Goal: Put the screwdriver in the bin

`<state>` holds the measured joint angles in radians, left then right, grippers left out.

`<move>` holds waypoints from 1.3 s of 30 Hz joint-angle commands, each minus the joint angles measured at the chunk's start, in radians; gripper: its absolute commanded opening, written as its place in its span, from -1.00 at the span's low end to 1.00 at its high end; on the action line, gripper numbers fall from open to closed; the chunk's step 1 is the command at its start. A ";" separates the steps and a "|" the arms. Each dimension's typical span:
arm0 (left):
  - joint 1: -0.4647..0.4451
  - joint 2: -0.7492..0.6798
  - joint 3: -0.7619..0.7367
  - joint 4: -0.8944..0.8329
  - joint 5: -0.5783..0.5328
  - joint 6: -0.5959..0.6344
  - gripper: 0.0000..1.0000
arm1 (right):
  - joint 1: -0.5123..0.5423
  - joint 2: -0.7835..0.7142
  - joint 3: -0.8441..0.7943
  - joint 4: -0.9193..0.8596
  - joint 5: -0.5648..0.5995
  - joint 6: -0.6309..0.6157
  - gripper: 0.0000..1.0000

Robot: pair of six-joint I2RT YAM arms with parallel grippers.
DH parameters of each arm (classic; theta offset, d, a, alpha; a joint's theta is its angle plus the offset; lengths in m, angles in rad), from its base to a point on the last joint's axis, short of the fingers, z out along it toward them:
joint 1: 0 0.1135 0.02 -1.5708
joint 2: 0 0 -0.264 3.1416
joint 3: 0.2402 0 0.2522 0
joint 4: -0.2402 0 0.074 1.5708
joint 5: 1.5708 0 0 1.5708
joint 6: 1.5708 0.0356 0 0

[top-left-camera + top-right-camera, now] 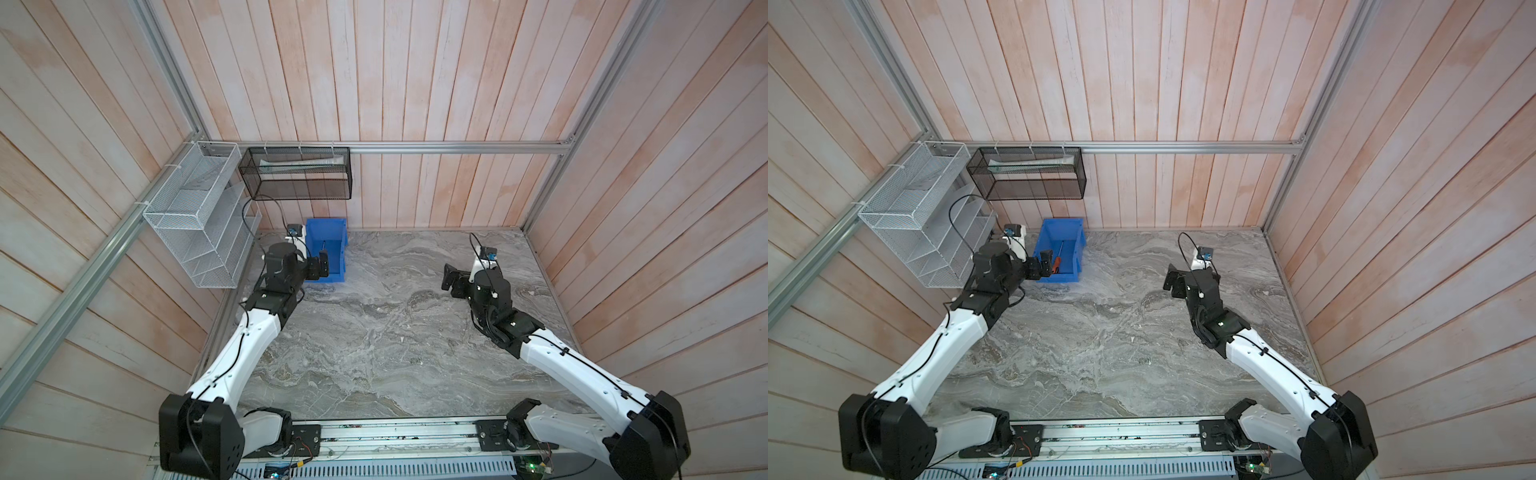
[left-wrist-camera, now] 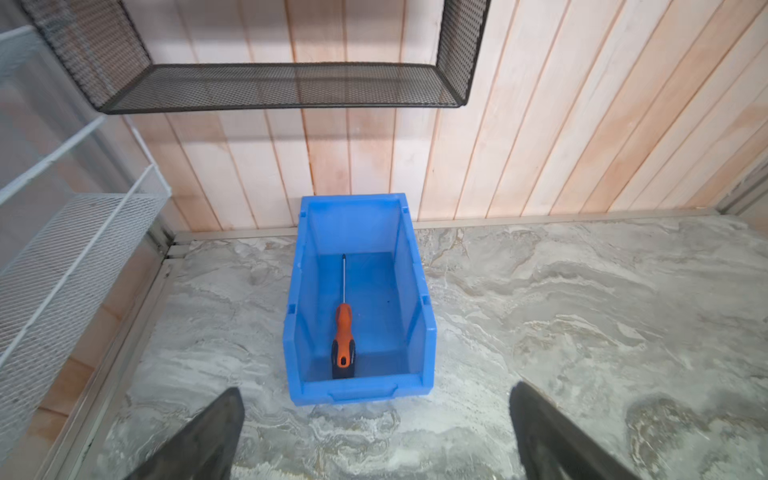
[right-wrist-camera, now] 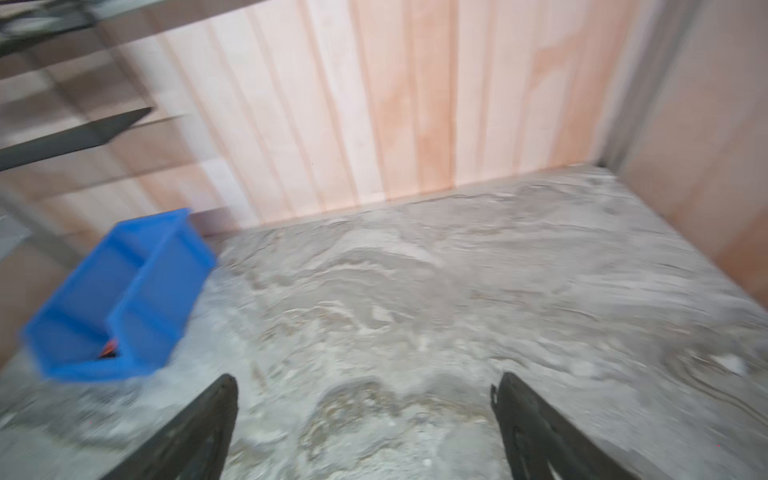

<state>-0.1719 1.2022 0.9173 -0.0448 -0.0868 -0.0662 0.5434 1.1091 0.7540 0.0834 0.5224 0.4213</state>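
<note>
at the far left a white wire rack [image 1: 195, 220] hangs on the side wall. just beside it a black mesh basket [image 1: 297, 174] hangs from the back rail, above the corner. below them the left gripper [image 2: 376, 391] hovers by the low front lip of the bin [image 2: 419, 299], jaws spread wide and gripping nothing. the bin sits on the table [image 1: 395, 332] with its back end close to the rear wall and a narrow strip of table between it and the left edge. the screwdriver [image 2: 343, 332] lies flat on the bin floor — black handle end near the front lip, shaft pointing toward the back, apart from both side walls. right of the bin the table stretches wide. the right gripper [image 3: 366, 377] hovers over that stretch, well apart from the bin, jaws parted wide with nothing between them — the right wall stands beyond it.
</note>
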 commanded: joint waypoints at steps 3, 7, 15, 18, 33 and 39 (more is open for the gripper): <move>0.006 -0.057 -0.270 0.298 -0.328 -0.103 1.00 | -0.046 -0.017 -0.177 0.192 0.365 0.006 0.96; 0.010 -0.053 -0.491 0.603 -0.566 -0.086 1.00 | -0.067 0.037 -0.261 0.305 0.462 -0.067 0.96; 0.036 0.186 -0.526 0.776 -0.587 -0.136 1.00 | -0.084 0.152 -0.269 0.289 0.456 -0.035 0.96; 0.045 0.248 -0.511 0.836 -0.579 -0.082 1.00 | -0.085 0.147 -0.290 0.358 0.475 -0.097 0.96; 0.117 0.320 -0.512 0.941 -0.291 -0.017 1.00 | -0.129 0.246 -0.314 0.503 0.590 -0.161 0.96; 0.105 0.284 -0.631 1.134 -0.220 0.039 1.00 | -0.129 0.330 -0.321 0.456 0.618 -0.081 0.96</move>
<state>-0.0566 1.5116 0.3660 0.9363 -0.3767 -0.0780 0.4114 1.4189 0.4351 0.5503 1.0996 0.3008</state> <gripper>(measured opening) 0.999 0.980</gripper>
